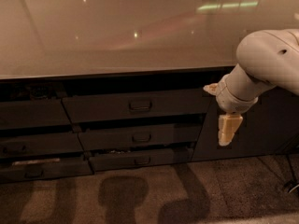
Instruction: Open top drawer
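The top drawer (103, 107) is the widest dark grey front, just under the countertop, with a small loop handle (140, 106) at its centre. Its front stands a little proud of the cabinet, with a dark gap above it. My gripper (229, 129) hangs pointing down from the pale arm (266, 59) at the right. It is to the right of the drawer's end, in front of the dark cabinet door (261, 125), and well away from the handle. It holds nothing that I can see.
Two narrower drawers, middle (112, 138) and bottom (117, 161), sit below the top one, slightly ajar. Another stack of drawers (28, 115) is at the left. A glossy countertop (117, 36) runs above. Carpeted floor (140, 195) lies in front.
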`<act>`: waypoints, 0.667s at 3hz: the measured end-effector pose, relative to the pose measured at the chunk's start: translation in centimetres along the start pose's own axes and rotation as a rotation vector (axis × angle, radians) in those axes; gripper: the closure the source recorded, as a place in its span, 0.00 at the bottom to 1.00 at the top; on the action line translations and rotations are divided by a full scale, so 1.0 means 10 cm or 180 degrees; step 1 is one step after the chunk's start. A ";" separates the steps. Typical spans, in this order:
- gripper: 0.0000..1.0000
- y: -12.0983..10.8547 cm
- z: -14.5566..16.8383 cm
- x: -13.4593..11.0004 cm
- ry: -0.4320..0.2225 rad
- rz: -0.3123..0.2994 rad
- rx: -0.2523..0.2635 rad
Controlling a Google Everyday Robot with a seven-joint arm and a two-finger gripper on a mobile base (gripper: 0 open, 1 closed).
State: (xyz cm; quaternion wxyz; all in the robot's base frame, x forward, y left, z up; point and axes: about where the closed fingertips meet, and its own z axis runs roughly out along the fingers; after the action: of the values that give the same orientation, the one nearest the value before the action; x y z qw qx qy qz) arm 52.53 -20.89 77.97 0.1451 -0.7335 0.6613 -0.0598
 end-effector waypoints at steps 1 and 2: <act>0.00 0.01 0.10 0.10 0.0134 0.0102 -0.0064; 0.00 -0.24 0.30 0.37 0.0392 0.0210 -0.0243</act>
State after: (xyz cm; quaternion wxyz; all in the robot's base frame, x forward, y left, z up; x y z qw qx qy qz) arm 56.10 -23.97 75.45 0.0780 -0.7112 0.6946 -0.0747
